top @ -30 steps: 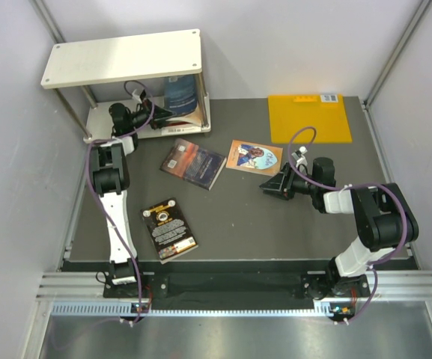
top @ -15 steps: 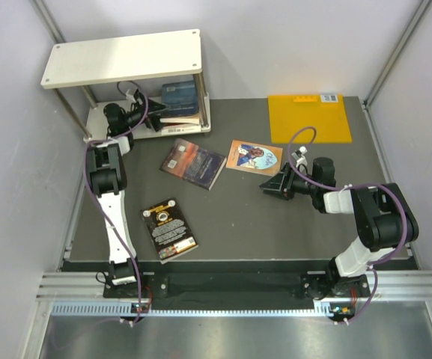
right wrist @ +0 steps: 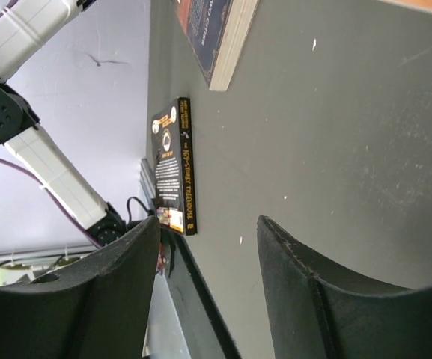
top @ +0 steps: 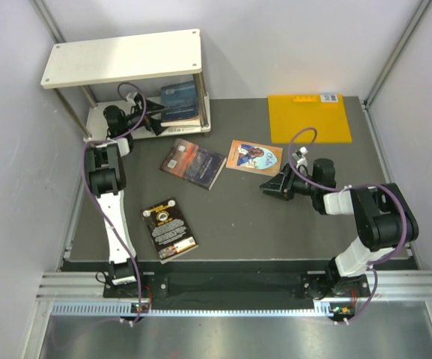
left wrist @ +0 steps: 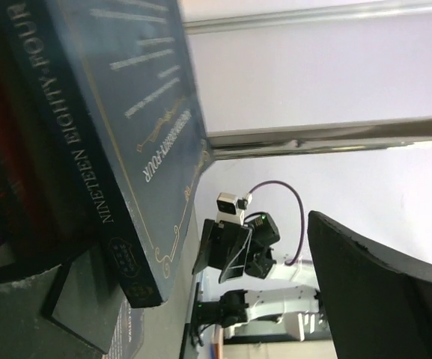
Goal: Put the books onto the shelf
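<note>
Far left, we have the one shelf (top: 122,57), two cream boards on thin legs, and the left gripper (top: 158,121) is reaching into its lower tier. In the left wrist view its jaws are spread wide, with daylight between the near finger and the nearest cover, so it grips nothing. We count two books on that lower tier: the dark blue book (top: 180,96), its spine facing the gripper, sits against the red-and-white book (top: 184,117) beside it. That leaves three of the five on the table (top: 275,232). The black book with gold ornament (top: 169,229) lies flat near the front, close to the left arm. The dark book with the reddish glow (top: 193,163) lies flat further back, near the shelf. Just to its right is the orange-brown book with the blue picture (top: 254,156), also flat. Moving right, the right gripper (top: 266,185) hovers low near that orange-brown book, fingers parted with only bare table between them, holding nothing. Far right at the back lies one orange-yellow sheet (top: 308,118), flat and well apart from both grippers.
</note>
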